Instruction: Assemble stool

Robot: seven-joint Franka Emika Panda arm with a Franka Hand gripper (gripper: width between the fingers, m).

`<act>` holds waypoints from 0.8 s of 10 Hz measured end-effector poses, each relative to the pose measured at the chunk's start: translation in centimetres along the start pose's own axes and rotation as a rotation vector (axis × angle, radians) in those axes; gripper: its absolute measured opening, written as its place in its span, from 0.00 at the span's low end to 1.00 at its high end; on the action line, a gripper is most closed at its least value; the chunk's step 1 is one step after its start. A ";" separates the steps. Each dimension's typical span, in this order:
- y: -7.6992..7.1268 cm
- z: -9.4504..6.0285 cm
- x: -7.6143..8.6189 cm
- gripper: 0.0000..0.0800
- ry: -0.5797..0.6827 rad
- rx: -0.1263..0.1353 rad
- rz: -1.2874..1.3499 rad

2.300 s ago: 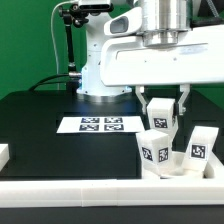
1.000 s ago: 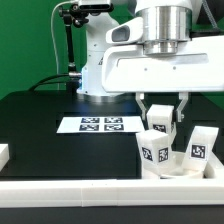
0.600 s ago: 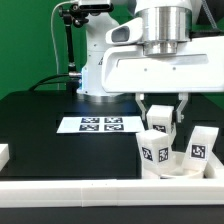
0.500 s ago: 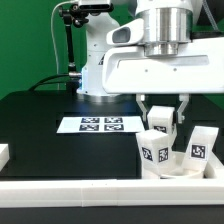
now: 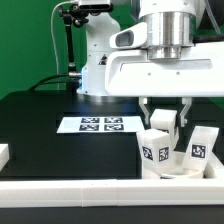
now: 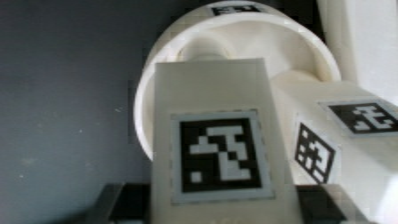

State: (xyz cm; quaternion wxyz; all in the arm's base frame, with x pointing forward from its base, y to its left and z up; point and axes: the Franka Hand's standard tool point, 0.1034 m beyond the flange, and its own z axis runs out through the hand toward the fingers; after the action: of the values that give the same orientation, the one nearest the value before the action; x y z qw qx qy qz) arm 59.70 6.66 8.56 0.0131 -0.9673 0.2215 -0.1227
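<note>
Front edge: a long white border rail [image 5: 100, 190] runs across the bottom of the exterior view, nearest the camera; it looks like a stop that keeps parts on the table

Nearest stool parts: two short blocky white legs stand upright in the lower right of the exterior view, just behind the rail: the front leg [image 5: 155, 150] and the right-hand leg [image 5: 198, 147], each showing a square black-and-white tag

Tool: the gripper [image 5: 165, 115] hangs straight down just behind those two, its fingers pressed in on the sides of a third leg, pinching it

Held leg: the held leg [image 5: 160, 125] is upright, between and a little behind the other two; it is probably kept vertical so it can be fitted squarely to the seat

Seat: in the wrist view the round, thick white seat disc [image 6: 222, 45] lies flat directly beyond the held leg; whether leg and seat touch cannot be told

Middle ground: the marker board [image 5: 98, 125] lies flat on the black table [image 5: 40, 120] at the centre of the exterior view, well apart from the stool parts

Far: the arm's white base [image 5: 100, 60] stands in the upper centre
</note>
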 end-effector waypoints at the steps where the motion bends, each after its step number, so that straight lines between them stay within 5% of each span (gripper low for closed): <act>1: 0.0 0.2 -0.2 0.43 -0.004 -0.003 -0.002; 8: 0.4 0.8 -0.4 0.43 -0.006 -0.011 -0.016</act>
State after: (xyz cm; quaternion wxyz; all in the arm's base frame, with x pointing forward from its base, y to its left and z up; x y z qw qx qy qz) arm 59.37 6.46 7.63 0.0076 -0.9694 0.2145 -0.1188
